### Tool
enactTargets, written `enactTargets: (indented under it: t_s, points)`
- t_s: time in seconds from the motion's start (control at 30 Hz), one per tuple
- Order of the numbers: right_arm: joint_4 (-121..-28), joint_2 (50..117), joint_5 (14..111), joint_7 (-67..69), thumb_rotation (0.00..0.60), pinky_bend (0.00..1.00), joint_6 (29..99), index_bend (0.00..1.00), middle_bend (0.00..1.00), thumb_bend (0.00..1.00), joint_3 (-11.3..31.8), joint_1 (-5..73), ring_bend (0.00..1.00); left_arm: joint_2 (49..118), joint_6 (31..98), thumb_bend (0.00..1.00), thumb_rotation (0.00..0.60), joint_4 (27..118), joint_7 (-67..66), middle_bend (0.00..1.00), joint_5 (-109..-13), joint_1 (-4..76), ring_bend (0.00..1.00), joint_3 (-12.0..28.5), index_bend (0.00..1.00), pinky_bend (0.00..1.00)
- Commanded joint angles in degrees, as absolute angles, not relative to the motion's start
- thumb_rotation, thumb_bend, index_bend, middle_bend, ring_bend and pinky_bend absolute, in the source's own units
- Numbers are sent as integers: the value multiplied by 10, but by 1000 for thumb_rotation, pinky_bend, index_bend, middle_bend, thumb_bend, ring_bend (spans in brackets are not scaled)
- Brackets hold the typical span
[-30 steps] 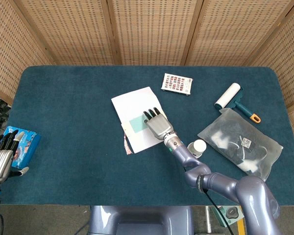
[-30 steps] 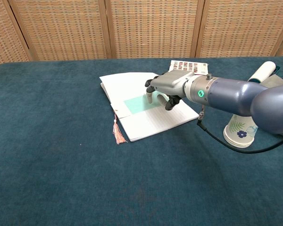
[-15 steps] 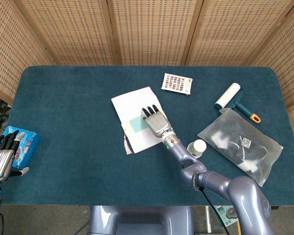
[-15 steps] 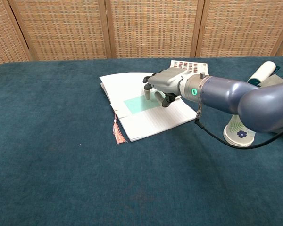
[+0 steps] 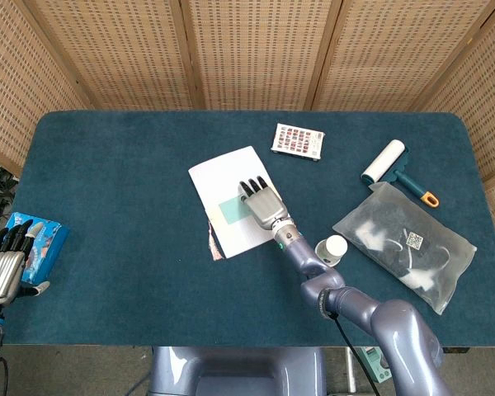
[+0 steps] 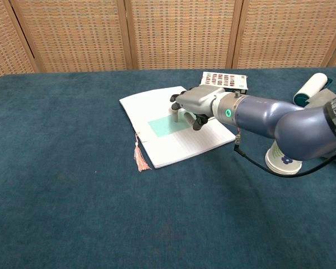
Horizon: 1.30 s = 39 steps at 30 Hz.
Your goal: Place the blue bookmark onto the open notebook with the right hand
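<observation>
On notebook: bookmark, robot hand.

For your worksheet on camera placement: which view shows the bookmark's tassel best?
The chest view: the pink tassel hangs off the notebook's left edge, strands distinct against the cloth. The head view shows the tassel only as a thin pale streak.

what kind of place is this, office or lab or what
Probably a staged robot test setup, not a working office: a table covered in blue cloth, woven screens closing it off behind, and unrelated props such as a lint roller and paper cup.
</observation>
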State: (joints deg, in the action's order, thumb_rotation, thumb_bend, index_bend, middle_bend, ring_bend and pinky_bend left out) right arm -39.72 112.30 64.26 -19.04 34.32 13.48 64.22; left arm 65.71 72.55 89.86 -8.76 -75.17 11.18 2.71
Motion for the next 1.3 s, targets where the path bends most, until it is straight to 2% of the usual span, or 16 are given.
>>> enactTargets:
  t_s: [0.03, 0.7, 1.3]
  points:
    - [-395, 1124, 644, -188, 600, 73, 342, 332, 83, 979, 134, 641, 0, 657, 726, 33, 600, 898, -88, 0, -752, 112, 0, 27, 0, 0]
    - [-432, 1115, 622, -228, 600, 70, 350, 362, 81, 965, 137, 627, 0, 652, 735, 33, 600, 905, -81, 0, -761, 109, 0, 26, 0, 0]
    - [-445, 1113, 610, -250, 600, 66, 357, 322, 66, 943, 141, 629, 0, 651, 737, 33, 600, 909, -84, 0, -760, 108, 0, 26, 0, 0]
